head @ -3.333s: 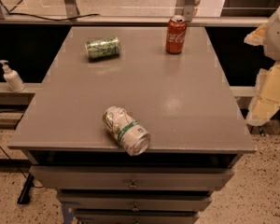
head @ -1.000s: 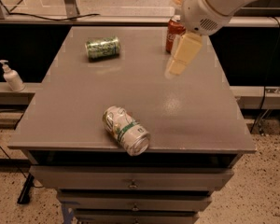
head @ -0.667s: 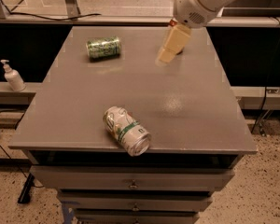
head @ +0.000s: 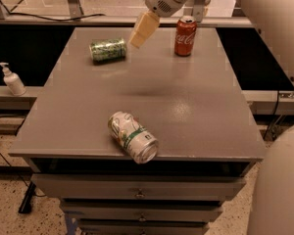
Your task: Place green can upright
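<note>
Approaching: end effector has swung across the worktop, past the red can, and now hangs just beside the green can.
Meaning: reach looks nearly lined up; grasp not yet begun.
Green can: lying on its side near the worktop's far left corner, untouched, not yet stood up.
End effector: fully open; holds nothing, touches nothing.

The green can is glossy metal on a smooth, faintly sheened grey table, and the gripper, above the table just beside the can, seems matt cream plastic.
</note>
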`<state>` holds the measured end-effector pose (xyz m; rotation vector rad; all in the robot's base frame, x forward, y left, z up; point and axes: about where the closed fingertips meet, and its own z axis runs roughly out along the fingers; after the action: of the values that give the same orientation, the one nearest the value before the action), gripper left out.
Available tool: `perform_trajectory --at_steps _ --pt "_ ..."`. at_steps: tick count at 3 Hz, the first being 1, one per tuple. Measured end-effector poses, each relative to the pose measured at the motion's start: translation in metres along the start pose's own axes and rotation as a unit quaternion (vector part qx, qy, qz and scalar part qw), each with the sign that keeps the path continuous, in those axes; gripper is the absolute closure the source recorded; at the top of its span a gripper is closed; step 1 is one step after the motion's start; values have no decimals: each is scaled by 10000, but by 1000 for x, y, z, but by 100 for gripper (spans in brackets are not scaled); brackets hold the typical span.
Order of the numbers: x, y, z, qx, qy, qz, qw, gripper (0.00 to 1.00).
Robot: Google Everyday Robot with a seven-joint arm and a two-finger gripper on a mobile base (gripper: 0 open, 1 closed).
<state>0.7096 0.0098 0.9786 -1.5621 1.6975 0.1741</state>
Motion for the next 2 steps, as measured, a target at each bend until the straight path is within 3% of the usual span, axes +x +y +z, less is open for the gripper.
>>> perform_trajectory --at_steps 1,2 --pt "-27 1 40 -249 -314 -31 9992 0" --pt "-40 11 73 -435 -233 -285 9984 0"
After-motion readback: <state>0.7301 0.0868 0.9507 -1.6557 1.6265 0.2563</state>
